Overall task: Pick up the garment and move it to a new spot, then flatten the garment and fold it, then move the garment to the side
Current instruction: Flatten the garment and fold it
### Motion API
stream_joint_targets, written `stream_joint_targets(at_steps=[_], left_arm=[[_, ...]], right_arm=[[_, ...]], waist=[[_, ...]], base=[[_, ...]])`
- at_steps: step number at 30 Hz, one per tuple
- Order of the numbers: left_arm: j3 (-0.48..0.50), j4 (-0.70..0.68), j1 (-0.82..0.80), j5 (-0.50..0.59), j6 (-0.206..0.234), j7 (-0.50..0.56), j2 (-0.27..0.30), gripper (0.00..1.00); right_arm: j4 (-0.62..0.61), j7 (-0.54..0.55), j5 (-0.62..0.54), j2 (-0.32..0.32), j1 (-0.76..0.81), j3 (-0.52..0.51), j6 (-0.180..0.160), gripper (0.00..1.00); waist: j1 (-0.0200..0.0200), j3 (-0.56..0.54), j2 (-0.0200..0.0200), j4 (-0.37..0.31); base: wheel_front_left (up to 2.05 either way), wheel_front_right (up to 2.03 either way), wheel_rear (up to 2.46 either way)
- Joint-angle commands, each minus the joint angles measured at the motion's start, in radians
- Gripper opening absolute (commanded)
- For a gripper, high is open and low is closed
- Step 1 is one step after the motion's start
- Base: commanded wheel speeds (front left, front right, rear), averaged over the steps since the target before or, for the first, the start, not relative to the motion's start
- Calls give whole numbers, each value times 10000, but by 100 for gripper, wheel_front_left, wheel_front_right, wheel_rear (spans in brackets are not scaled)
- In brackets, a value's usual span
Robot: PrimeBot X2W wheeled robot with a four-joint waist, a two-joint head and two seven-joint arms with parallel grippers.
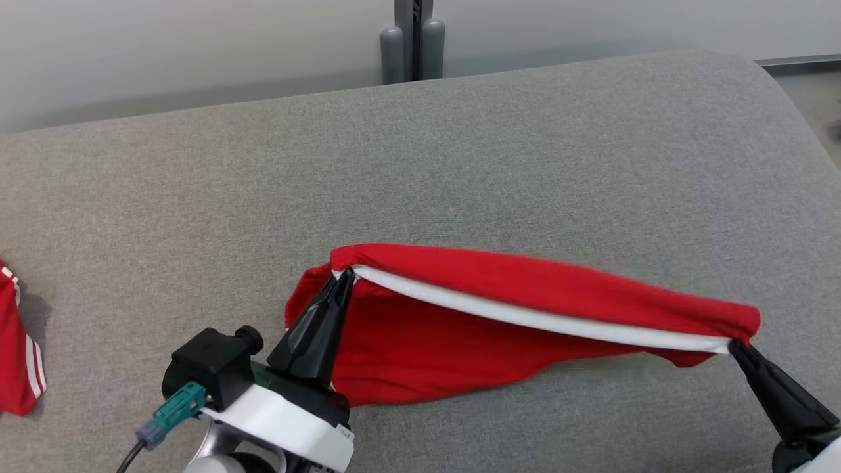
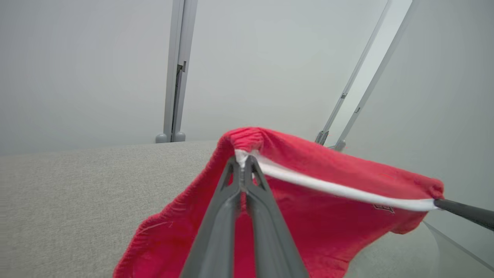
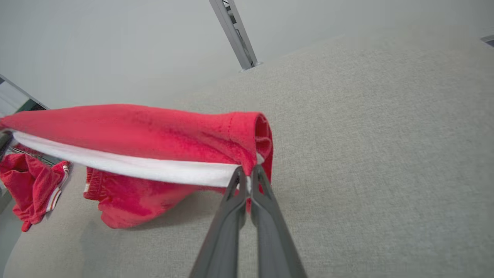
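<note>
A grey fabric surface [image 1: 525, 144] spreads wide, ending at a pale wall [image 1: 164, 52]. A grey post [image 1: 412, 39] stands behind its far edge. A second red cloth [image 1: 16, 348] with white stripes lies at the surface's left edge. The garment [image 1: 525, 282], red with a white band [image 1: 525, 316], hangs stretched between the two grippers near the front, its lower part draping onto the surface. The left gripper [image 1: 343, 274], fingers angled up, is clamped on the band's left end. The right gripper [image 1: 734, 347], reaching in from the lower right, pinches the right end.

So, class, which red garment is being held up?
The white-banded garment, pinched by the left gripper and right gripper; the striped garment lies loose far left.
</note>
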Motion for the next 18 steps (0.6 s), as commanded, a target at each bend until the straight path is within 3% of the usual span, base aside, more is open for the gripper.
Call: stream_joint_targets(at_steps=[1,10,18], left_arm=[[89,-289,235,-120,103,87,78,0],[-138,-1609,1537,-632,436,769,77,0],[-97,-1418,1879,-756,558,868,187,0]], right_arm=[[-125,98,29,-95,245,-111,1,0],[-741,614,446,-15,1141,60,1,0],[-285,912,438,125,988,362,1,0]], waist=[[0,13,-1,-34],[0,34,-1,-209],[0,399,-1,-64]], base=[[0,0,0],[0,0,0],[0,0,0]])
